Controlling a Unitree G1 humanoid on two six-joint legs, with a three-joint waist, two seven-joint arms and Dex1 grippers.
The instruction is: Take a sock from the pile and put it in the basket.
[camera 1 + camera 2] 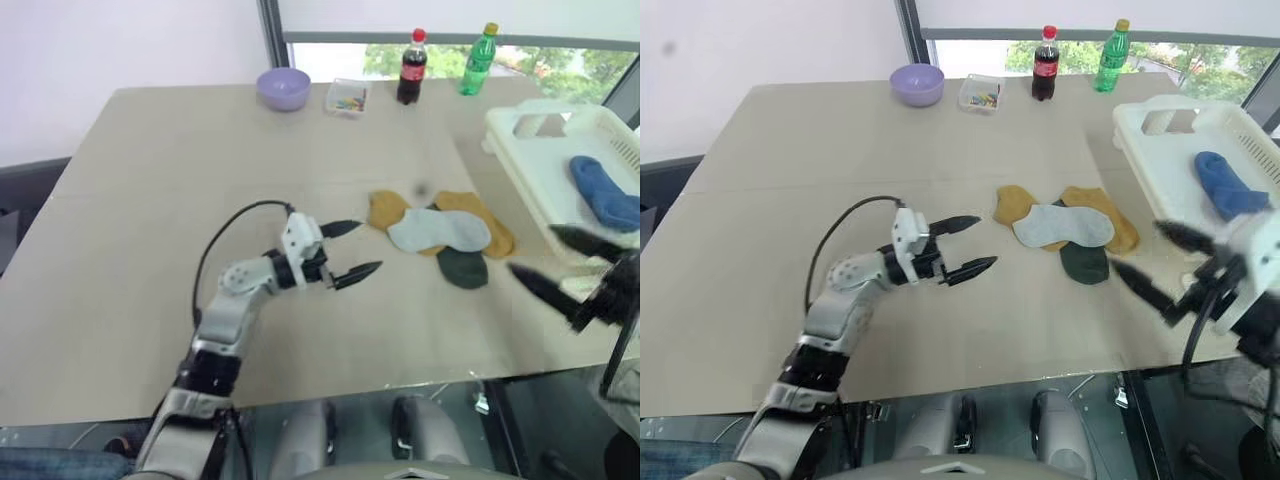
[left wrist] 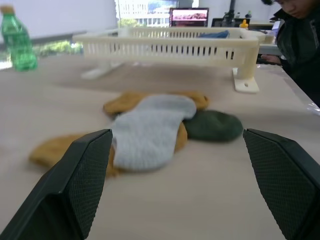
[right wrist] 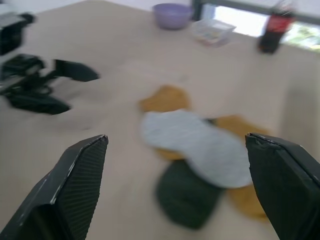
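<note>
Left eye view shows the table (image 1: 150, 200) bearing everything. At its right edge sits the basket (image 1: 520, 160), a blue sock (image 1: 603, 195) lying inside. Beside the basket, toward the table's middle, the pile (image 1: 440, 232) lies flat: a pale grey sock (image 1: 438, 230) over mustard-yellow socks (image 1: 388, 208), with a dark green sock (image 1: 463, 267) on the pile's near side. The left gripper (image 1: 348, 250), jaws spread and empty, points at the pile, apart from it. The right gripper (image 1: 1160, 262), also spread and empty, hangs near the basket's near corner.
</note>
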